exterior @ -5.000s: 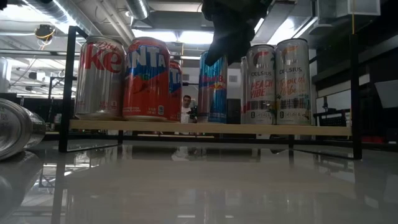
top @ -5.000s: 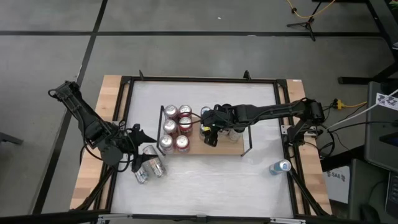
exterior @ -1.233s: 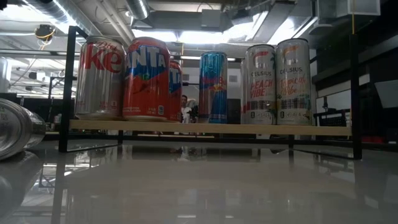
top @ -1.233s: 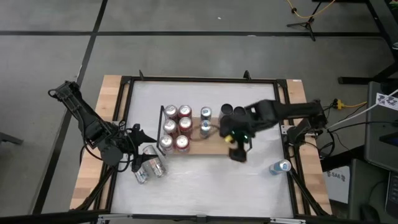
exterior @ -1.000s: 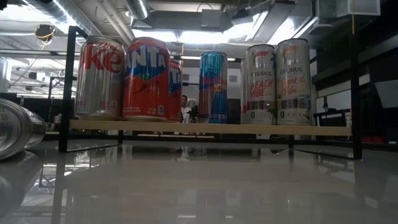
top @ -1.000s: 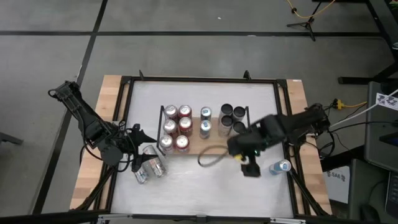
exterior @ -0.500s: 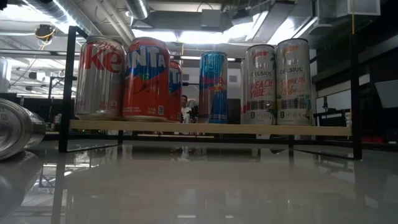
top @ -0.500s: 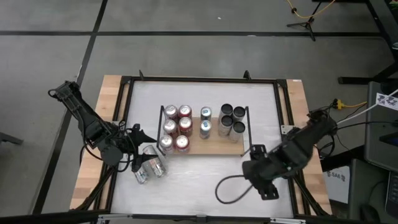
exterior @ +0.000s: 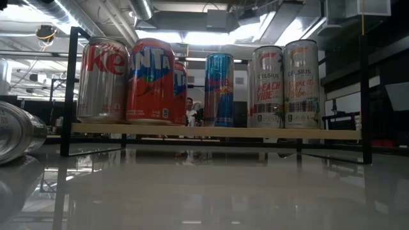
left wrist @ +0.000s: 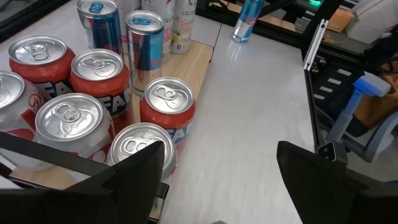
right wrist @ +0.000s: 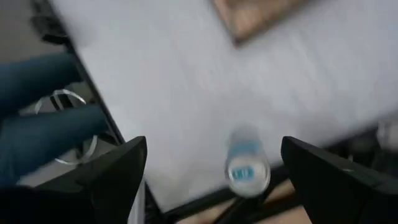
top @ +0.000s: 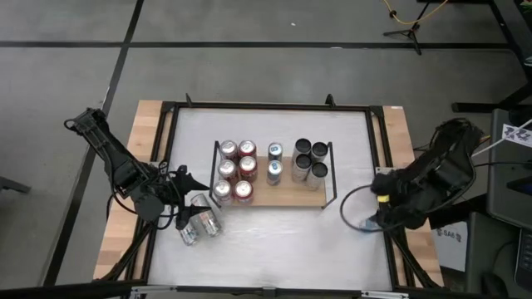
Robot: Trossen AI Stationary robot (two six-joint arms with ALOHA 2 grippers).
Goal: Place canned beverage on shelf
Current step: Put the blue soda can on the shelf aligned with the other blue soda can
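Blue can point(top: 366, 223) at the table's right edge now lies under the right tool point(top: 376, 218), swung back from the shelf point(top: 287, 193), fingers wide, empty.

table point(top: 274, 241): shelf point(top: 287, 195), lying cans point(top: 199, 223), blue can point(right wrist: 247, 167) | shelf: upright cans point(top: 235, 169)

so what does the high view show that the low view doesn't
Only the high view shows both arms: the left gripper open off the shelf's left end, the right gripper open above a lone blue can near the table's right edge, and two silver cans lying beyond the shelf's left end. Only the low view shows the labels: Fanta, Celsius, and the room behind. Both show the shelf with its upright cans.
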